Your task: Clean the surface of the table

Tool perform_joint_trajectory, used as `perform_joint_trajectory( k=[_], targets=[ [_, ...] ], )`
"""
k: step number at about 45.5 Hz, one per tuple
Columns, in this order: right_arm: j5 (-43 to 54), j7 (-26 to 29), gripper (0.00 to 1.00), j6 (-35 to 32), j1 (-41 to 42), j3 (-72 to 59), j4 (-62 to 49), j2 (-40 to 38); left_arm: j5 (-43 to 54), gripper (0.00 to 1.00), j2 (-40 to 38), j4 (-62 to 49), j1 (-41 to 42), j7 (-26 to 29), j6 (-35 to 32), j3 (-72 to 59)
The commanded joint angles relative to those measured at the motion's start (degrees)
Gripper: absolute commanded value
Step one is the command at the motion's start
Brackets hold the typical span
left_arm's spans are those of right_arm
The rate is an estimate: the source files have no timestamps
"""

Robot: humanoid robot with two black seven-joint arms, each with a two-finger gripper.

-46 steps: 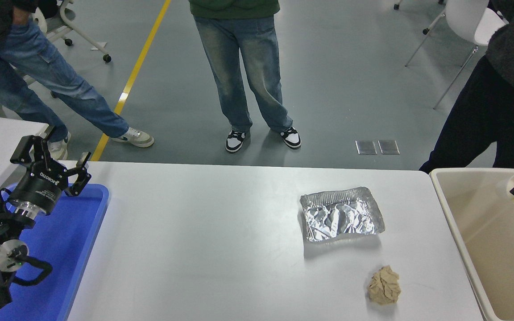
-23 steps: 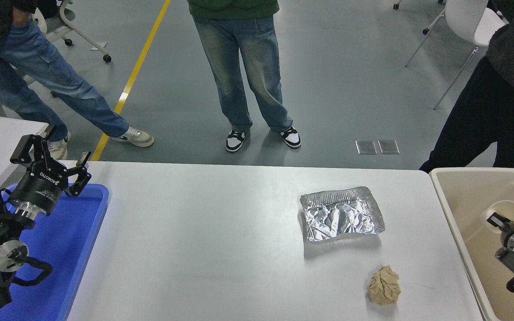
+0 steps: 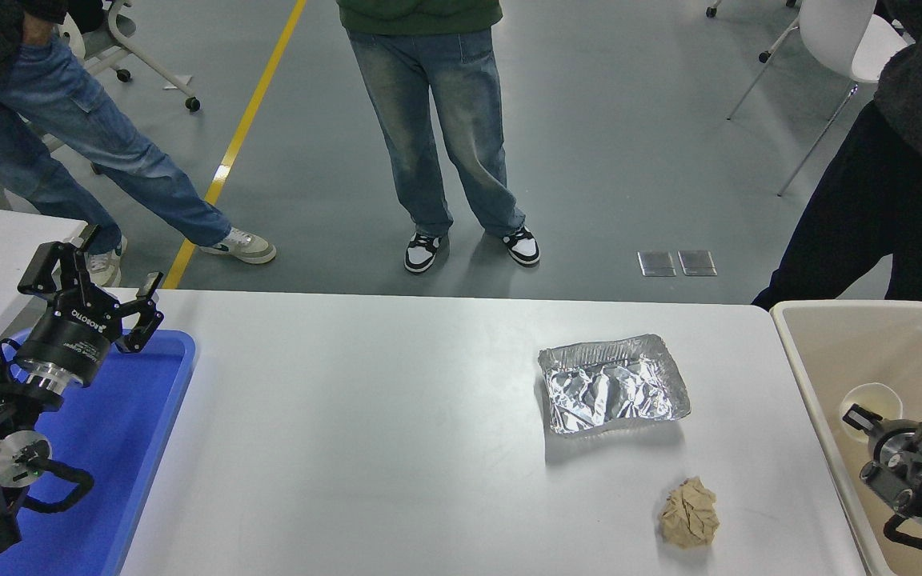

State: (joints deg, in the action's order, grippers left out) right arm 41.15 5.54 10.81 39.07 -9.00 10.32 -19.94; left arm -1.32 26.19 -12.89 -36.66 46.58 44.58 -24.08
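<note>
Stretching across the whole middle of the view, the table surface [image 3: 365, 432] is showing as a wide, plain matte white top with a straight far edge, running from the blue tray [image 3: 149, 448] at its left edge to the beige bin [image 3: 829, 344] at its right. Two bits of litter are lying on it: a crumpled foil tray [image 3: 613, 384] right of centre, and nearer the camera, well apart from it, a scrunched tan paper ball [image 3: 689, 512].

Over at the lower left, the left gripper [image 3: 97, 292] is sitting parked above the blue tray, its fingers spread wide and holding nothing.

Now to the right: the right gripper [image 3: 861, 420] is reaching in over the beige bin, its tip right at a small white cup [image 3: 869, 398] that is sitting inside the bin. Whether that pincer is clamped on the cup or has let go, I cannot tell from here.

Compared with half a second ago, the right arm is sitting lower and further left in the picture, and the cup is lower in the bin with it. A second ago the cup was up near the bin's far rim. The foil tray, the paper ball and the left arm are staying exactly where they were.

Three people are standing beyond the far edge.
</note>
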Motion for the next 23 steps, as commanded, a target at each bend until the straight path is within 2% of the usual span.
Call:
perform_joint_trajectory(
  k=[1,10,11,14,16,17,18,23],
  targets=[
    [-1.3,0.1,0.00,-0.7,0.3,-0.3,-0.8,0.1,0.0,1.00,0.0,0.1,0.0,0.0,0.0,0.0],
    [-1.5,0.2,0.00,-0.8,0.5,-0.2,-1.6,0.1,0.0,1.00,0.0,0.0,0.0,0.0,0.0,0.0],
    [-1.5,0.2,0.05,-0.8,0.6,-0.2,-1.6,0.1,0.0,1.00,0.0,0.0,-0.1,0.0,0.0,0.0],
    [-2.0,0.7,0.44,-0.8,0.7,-0.1,-1.7,0.1,0.0,1.00,0.0,0.0,0.0,0.0,0.0,0.0],
    [-2.8,1.1,0.56,-0.8,0.9,-0.1,-1.6,0.0,0.0,1.00,0.0,0.0,-0.1,0.0,0.0,0.0],
    [-3.4,1.2,0.72,-0.8,1.0,-0.1,-1.6,-0.1,0.0,1.00,0.0,0.0,0.0,0.0,0.0,0.0],
    [-4.0,1.2,0.99,-0.8,1.0,-0.1,-1.5,-0.2,0.0,1.00,0.0,0.0,0.0,0.0,0.0,0.0],
    [-6.3,1.2,1.00,-0.9,1.5,-0.1,-1.4,-0.3,0.0,1.00,0.0,0.1,-0.1,0.0,0.0,0.0]
  ],
)
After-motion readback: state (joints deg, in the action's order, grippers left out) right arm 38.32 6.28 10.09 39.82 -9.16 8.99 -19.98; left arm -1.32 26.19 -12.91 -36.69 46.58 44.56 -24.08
